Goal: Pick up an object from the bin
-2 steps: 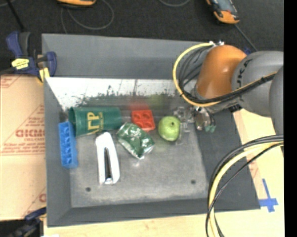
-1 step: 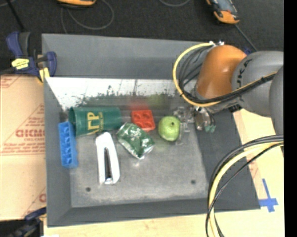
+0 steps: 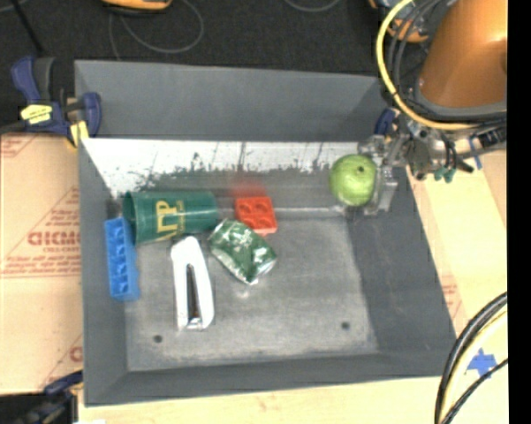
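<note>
Under my orange cover (image 3: 466, 47), my gripper (image 3: 382, 184) hangs just beside the green apple (image 3: 352, 180) in the bin's (image 3: 247, 104) far corner, apple on its bin-centre side; whether it's spread or closed, I cannot tell.

The dark green cup (image 3: 170, 213) bears yellow letters too unclear to read.

Light from above, fairly even. Bright glare band along bin (image 3: 309, 307) far wall, speckled dark. Short soft shadows beside things. Surroundings beyond far rim dark.
</note>
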